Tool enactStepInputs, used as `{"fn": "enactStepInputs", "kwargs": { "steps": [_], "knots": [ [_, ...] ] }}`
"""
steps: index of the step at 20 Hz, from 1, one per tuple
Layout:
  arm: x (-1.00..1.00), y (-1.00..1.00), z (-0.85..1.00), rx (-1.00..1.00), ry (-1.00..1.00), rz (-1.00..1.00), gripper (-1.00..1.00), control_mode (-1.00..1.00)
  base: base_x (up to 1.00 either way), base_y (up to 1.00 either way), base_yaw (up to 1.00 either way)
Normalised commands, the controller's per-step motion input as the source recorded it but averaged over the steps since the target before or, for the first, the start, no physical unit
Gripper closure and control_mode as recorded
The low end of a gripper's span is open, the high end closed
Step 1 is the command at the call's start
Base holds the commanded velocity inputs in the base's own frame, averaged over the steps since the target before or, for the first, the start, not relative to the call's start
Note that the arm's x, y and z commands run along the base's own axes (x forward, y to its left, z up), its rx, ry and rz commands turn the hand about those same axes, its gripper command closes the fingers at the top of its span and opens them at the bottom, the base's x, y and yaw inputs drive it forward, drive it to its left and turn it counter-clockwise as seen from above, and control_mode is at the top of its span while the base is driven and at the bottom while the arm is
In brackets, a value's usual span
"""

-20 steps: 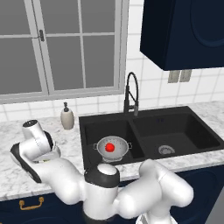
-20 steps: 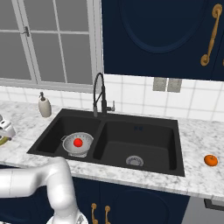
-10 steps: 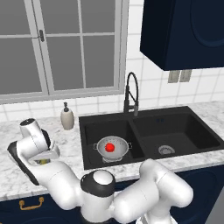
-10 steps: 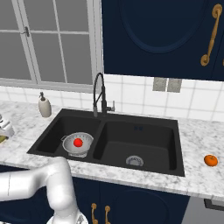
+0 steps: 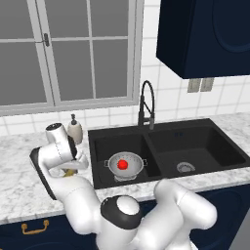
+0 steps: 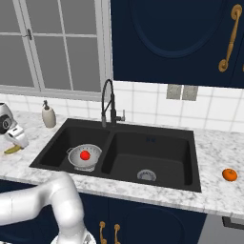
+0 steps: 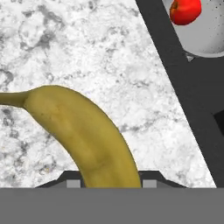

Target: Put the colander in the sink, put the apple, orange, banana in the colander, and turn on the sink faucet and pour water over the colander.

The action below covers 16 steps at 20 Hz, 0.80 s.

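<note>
One banana [image 7: 83,135] is held in the pincer above the white marbled worktop [image 7: 87,57] left of the sink [image 6: 157,152], and in the hand view it curves from the left edge down between the pincer's dark tips at the bottom. In the right base view its yellow end [image 6: 12,149] pokes out just under the pincer [image 6: 16,138]. The pincer is closed on the fruit, though the tips are mostly hidden. The colander [image 5: 125,165] sits in the left basin with the apple [image 5: 122,165] inside. The orange [image 6: 229,175] rests on the worktop well to the right of the sink. Behind stand the black sink faucet [image 5: 146,105], a beige soap dispenser [image 5: 74,130], white tiles and a grey window [image 5: 68,49]. Since half a second ago the arm has risen and moved right towards the sink with the banana; the other fruit and colander have stayed put.
</note>
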Motion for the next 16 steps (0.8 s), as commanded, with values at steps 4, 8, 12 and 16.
{"fn": "enactStepInputs", "kwargs": {
  "steps": [4,8,12,16],
  "knots": [
    [0.00,-1.00,0.43,0.00,-0.03,-0.23,1.00,-1.00,0.00,0.00,0.00],
    [0.02,-1.00,0.18,0.00,0.00,-0.22,1.00,-1.00,0.00,0.00,0.00],
    [0.15,-1.00,0.07,0.00,0.00,-0.21,1.00,-1.00,0.00,0.00,0.00],
    [0.21,-1.00,0.00,-0.03,0.00,-0.19,1.00,-1.00,0.00,0.00,0.00]
  ]
}}
